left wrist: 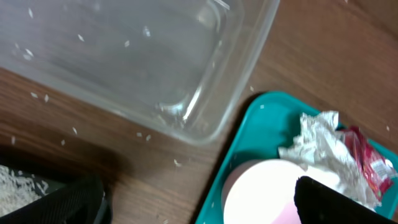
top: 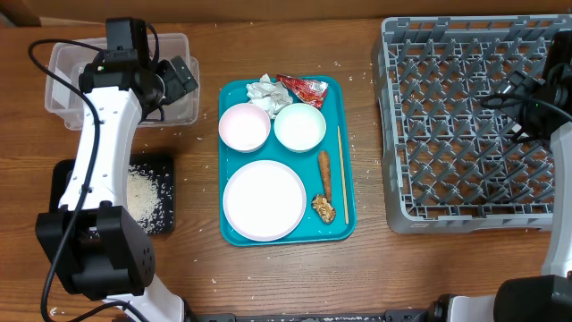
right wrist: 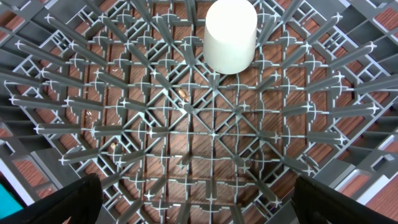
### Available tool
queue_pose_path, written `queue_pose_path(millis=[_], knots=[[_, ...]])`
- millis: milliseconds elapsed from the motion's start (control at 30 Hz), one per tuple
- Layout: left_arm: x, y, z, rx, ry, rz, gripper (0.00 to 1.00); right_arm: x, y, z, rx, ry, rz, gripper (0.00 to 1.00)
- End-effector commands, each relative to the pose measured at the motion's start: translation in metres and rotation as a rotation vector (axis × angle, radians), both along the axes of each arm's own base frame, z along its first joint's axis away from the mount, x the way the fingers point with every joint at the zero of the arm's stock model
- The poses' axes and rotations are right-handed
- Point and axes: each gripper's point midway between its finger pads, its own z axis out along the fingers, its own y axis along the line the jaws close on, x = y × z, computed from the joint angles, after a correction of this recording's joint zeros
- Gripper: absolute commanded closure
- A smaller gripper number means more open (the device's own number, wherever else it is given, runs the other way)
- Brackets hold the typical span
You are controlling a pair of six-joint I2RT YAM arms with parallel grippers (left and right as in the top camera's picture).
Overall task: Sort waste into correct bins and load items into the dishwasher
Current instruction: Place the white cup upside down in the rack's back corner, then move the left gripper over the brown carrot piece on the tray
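On the teal tray lie the crumpled napkin point(top: 262, 88), red wrapper point(top: 302, 88) and wooden-handled utensil with a food-crusted head. A pink bowl, a white bowl point(top: 244, 126) point(top: 299, 127), the large plate point(top: 264, 199) and the wooden stick point(top: 343, 174) share that tray. My left gripper point(top: 182, 76) hangs open and empty by the right end of the clear tub point(top: 63, 63); the left wrist view shows the tub point(left wrist: 124, 56), napkin point(left wrist: 317, 140), wrapper point(left wrist: 370, 158) and a bowl point(left wrist: 261, 193). My right gripper point(right wrist: 199, 205) stands open over the grey dish rack point(right wrist: 112, 124), where a white cup point(right wrist: 230, 34) stands.
The black tray point(top: 67, 174) at the front left holds white rice point(top: 141, 192). Loose grains dot the wood around the tub and teal tray point(top: 349, 210). The dish rack point(top: 447, 192) fills the right side, with my right arm point(top: 536, 98) above it.
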Motion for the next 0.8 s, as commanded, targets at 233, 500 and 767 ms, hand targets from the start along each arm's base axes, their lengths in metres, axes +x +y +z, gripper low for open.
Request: queue_pose_path(millis=[233, 500, 767], knots=[[-0.075, -0.116, 0.006, -0.428, 0.245, -0.326, 0.0, 0.002, -0.002, 0.009, -0.012, -0.025, -0.007, 0.0], [-0.111, -0.222, -0.003, -0.275, 0.294, -0.56, 0.0, 0.002, -0.002, 0.009, -0.012, -0.025, -0.007, 0.0], [-0.139, -0.315, -0.008, -0.002, 0.133, -0.751, 0.0, 0.002, -0.002, 0.009, -0.012, -0.025, -0.007, 0.0]])
